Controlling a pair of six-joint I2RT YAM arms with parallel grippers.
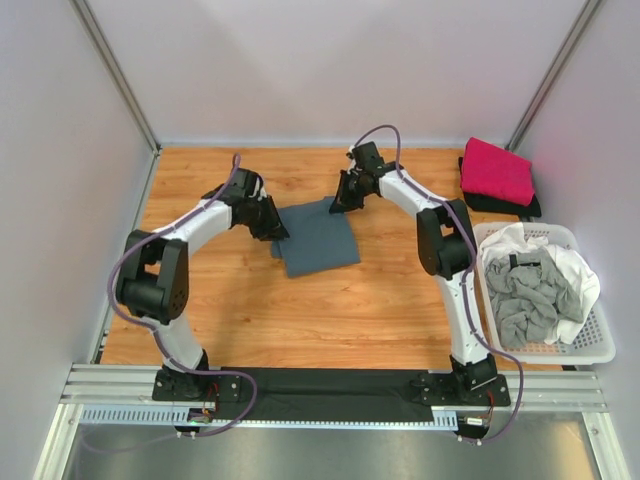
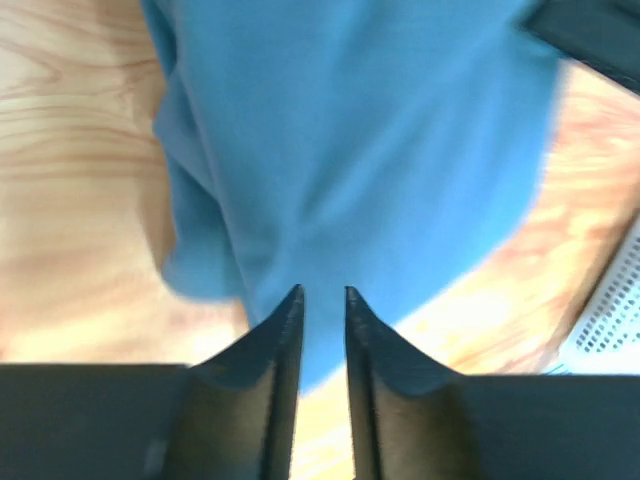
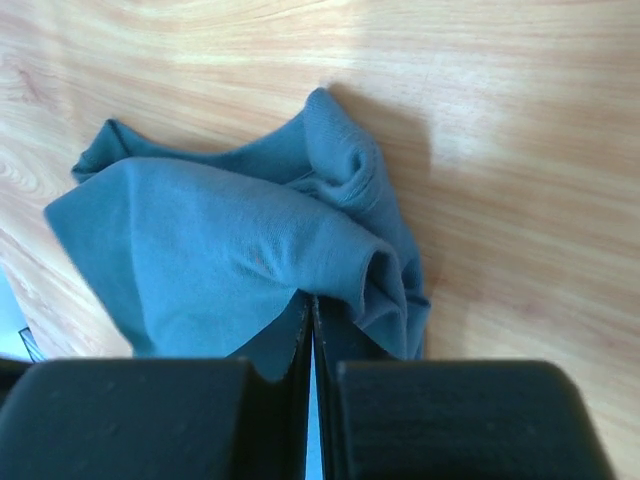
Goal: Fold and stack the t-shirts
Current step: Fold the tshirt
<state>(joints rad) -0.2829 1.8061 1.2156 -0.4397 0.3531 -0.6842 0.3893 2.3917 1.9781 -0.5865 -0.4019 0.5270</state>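
Blue-grey t-shirt (image 1: 318,236) is being folded on table (image 1: 400,300); right pincer (image 3: 311,305) clamped on its edge, left pincer (image 2: 322,292) slightly apart; release judged next.

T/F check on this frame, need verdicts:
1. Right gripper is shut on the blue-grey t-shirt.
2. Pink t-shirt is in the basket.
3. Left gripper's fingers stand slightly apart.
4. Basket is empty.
1. True. The right gripper is shut, pinching a fold of the blue-grey t-shirt.
2. False. The pink t-shirt lies folded on top of a black t-shirt at the far right corner of the table, outside the basket.
3. True. The left gripper shows a narrow gap between its fingers at the shirt's left edge, with nothing clamped in it.
4. False. The basket holds a crumpled grey shirt and a white shirt.
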